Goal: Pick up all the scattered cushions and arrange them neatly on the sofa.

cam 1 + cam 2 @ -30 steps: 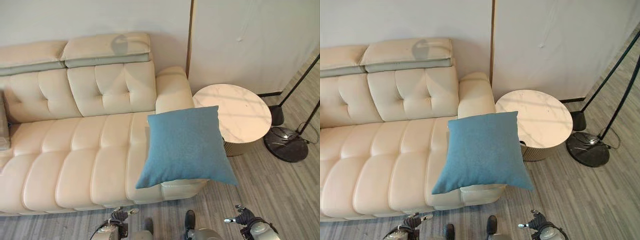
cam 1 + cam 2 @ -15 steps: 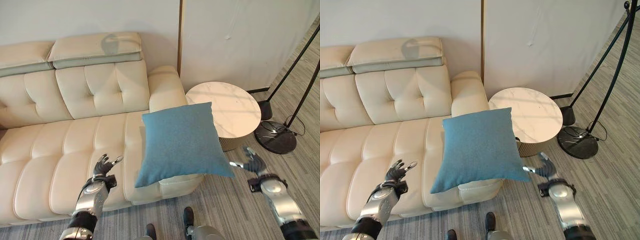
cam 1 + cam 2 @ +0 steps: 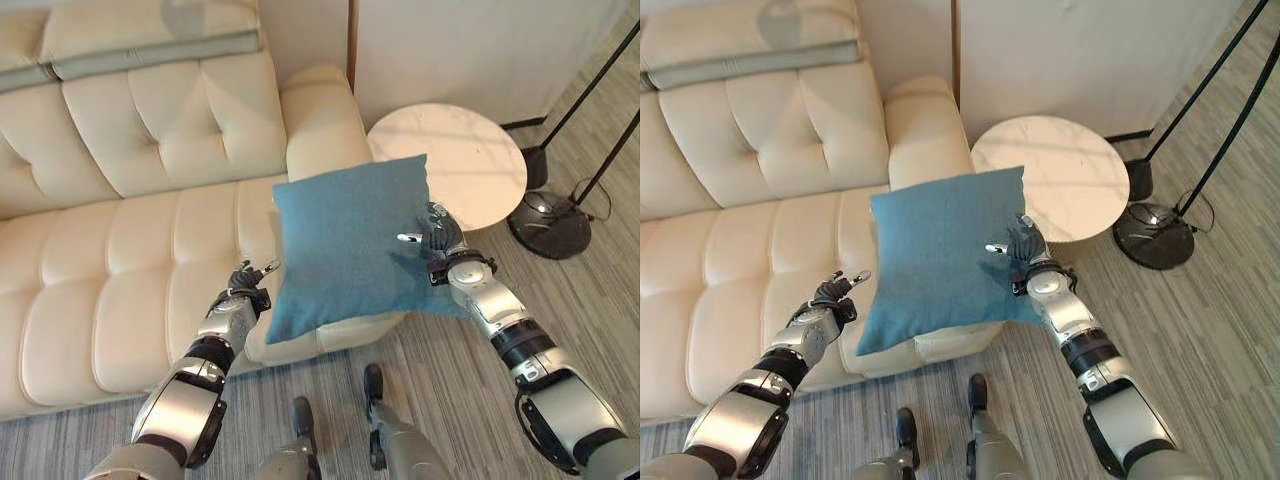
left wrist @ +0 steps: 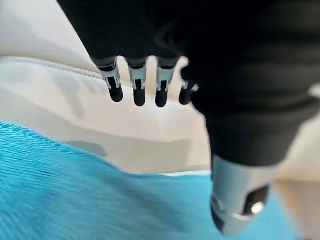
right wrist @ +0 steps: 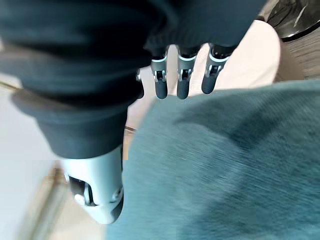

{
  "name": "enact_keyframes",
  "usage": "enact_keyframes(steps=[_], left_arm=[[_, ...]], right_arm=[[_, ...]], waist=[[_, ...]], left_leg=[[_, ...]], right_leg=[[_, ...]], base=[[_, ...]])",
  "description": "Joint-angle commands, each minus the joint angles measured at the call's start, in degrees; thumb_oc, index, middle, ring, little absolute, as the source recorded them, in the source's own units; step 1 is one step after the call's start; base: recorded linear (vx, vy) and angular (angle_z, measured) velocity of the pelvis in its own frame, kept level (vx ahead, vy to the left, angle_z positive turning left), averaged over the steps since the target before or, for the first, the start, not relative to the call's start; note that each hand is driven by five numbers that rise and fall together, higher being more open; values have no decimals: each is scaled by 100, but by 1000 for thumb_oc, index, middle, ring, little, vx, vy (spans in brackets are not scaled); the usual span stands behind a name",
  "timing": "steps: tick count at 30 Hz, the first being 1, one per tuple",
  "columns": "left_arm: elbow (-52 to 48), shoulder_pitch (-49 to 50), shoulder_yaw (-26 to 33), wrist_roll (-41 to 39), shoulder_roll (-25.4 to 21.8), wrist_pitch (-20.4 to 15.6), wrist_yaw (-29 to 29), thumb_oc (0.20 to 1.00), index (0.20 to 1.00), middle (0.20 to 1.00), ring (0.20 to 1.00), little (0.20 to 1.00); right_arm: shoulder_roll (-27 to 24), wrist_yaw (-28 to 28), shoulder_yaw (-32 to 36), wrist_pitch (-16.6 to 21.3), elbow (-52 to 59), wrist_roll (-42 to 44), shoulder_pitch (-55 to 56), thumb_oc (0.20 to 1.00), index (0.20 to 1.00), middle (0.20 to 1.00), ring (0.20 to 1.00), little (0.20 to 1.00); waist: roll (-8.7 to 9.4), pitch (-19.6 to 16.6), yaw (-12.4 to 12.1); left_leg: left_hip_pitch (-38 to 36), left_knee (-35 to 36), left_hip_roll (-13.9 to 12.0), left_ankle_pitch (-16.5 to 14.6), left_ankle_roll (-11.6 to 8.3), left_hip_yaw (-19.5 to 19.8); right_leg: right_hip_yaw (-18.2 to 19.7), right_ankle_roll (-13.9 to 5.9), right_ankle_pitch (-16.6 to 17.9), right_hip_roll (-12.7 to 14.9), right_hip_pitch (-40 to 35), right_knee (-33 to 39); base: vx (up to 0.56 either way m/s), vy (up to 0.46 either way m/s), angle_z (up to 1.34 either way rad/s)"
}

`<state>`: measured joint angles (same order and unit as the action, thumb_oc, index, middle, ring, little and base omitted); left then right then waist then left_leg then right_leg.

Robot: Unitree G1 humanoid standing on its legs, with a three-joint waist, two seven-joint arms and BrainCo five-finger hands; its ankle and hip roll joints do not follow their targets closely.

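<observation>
Blue cushion (image 3: 352,245) lies tilted over the sofa's (image 3: 120,290) front corner by the armrest, between my two hands. My right hand (image 3: 437,238) is farther out, over its right edge, fingers (image 5: 181,80) straight and apart, nothing clamped. My left hand (image 3: 243,292) sits just beside its lower corner, fingers (image 4: 137,85) relaxed, apart. Judgement: the cushion lies inward from both; close together.
</observation>
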<state>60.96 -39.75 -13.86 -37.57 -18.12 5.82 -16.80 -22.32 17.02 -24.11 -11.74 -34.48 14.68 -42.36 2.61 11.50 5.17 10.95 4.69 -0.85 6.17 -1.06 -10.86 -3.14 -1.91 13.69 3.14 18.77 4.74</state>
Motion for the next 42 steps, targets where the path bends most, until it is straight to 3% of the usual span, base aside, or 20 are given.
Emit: enact_keyframes(steps=[1,7,11,15,21,24,27,28,31,36,38,39,40,42], left_arm=[[168,-795,-256,88,-272,-164,-77,1000,1000,1000,1000,1000],[-218,-752,-280,123,-290,-326,-155,1000,1000,1000,1000,1000],[-819,-654,-238,89,-122,-455,-366,1000,1000,1000,1000,1000],[-1285,-493,-231,117,191,-559,-539,1000,1000,1000,1000,1000],[-1806,-332,-323,-67,499,-620,-628,1000,1000,1000,1000,1000],[-1992,-181,-426,-119,612,-591,-572,1000,1000,1000,1000,1000],[-1901,-185,-515,-171,658,-571,-533,1000,1000,1000,1000,1000],[-1805,-304,-614,-254,660,-582,-483,1000,1000,1000,1000,1000],[-1731,-402,-675,-341,613,-578,-406,1000,1000,1000,1000,1000],[-1659,-525,-927,-680,638,-572,-86,1000,1000,1000,1000,1000],[-1635,-534,-1046,-821,677,-533,111,573,573,573,573,573],[-1675,-518,-1123,-865,691,-518,191,200,200,200,200,200],[-1760,-481,-1199,-947,697,-499,269,200,200,200,200,200],[-2012,-330,-1381,-1193,767,-458,429,200,200,200,200,200]], right_arm=[[-71,190,129,88,-302,-178,-770,1000,1000,1000,1000,1000],[-682,360,66,-180,-564,-1344,-1229,1000,1000,1000,1000,1000],[-995,695,428,-449,-24,-2098,-1131,1000,1000,1000,1000,1000],[-938,1107,1060,-491,491,-2181,-569,1000,1000,1000,1000,1000],[-576,1153,1184,-410,603,-1841,-93,1000,1000,1000,1000,1000],[-229,1199,1174,-184,563,-1328,173,1000,1000,1000,1000,1000],[283,1089,1055,274,243,-177,278,1000,1000,1000,1000,1000],[726,925,923,700,-83,1000,228,1000,1000,1000,1000,1000],[893,691,770,783,-308,1469,74,1000,1000,1000,1000,1000],[1295,121,467,1038,-612,3003,-153,1000,1000,1000,1000,1000],[1378,-92,399,1077,-721,3399,-219,1000,1000,1000,1000,1000],[1422,-164,381,1077,-724,3562,-229,473,473,473,473,473],[1461,-235,362,1103,-751,3713,-196,200,200,200,200,200],[1512,-349,259,1064,-759,3841,-148,200,200,200,200,200]], waist=[[-44,315,4],[-43,444,-14],[-96,517,47],[-148,557,99],[-205,673,91],[-223,713,67],[-231,768,45],[-234,834,13],[-230,838,-15],[-252,889,-100],[-267,900,-127],[-272,908,-138],[-281,911,-153],[-279,916,-184]], left_leg=[[144,31,-165,-220,-286,179],[223,31,-160,-186,-315,195],[264,31,-136,-191,-323,240],[266,31,-101,-219,-298,279],[334,31,-72,-190,-300,304],[360,31,-65,-173,-293,315],[399,31,-64,-141,-298,321],[421,31,-63,-127,-308,313],[491,31,-63,-92,-314,307],[568,31,-73,-60,-347,316],[567,31,-75,-50,-359,333],[563,31,-70,-53,-363,344],[556,31,-68,-57,-364,348],[518,31,-66,-73,-360,366]], right_leg=[[6,-382,-1141,39,-640,26],[6,-400,-1129,52,-554,26],[10,-401,-1126,74,-516,26],[-1,-401,-1136,95,-518,26],[-15,-389,-1107,135,-459,26],[-21,-387,-1097,140,-432,26],[-23,-385,-1089,142,-394,26],[-21,-379,-1077,143,-358,26],[-2,-380,-1042,136,-273,26],[-32,-369,-1042,125,-225,26],[-55,-365,-1049,127,-242,26],[-67,-368,-1052,127,-245,26],[-67,-370,-1056,129,-253,26],[-77,-375,-1065,129,-301,26]], base=[[0,0,0],[0,0,0],[-2,2,1],[8,14,6],[-2,1,1],[0,0,0],[0,0,0],[0,0,0],[0,0,0],[0,0,0],[7,0,2],[9,7,4],[13,12,4],[7,8,2]])
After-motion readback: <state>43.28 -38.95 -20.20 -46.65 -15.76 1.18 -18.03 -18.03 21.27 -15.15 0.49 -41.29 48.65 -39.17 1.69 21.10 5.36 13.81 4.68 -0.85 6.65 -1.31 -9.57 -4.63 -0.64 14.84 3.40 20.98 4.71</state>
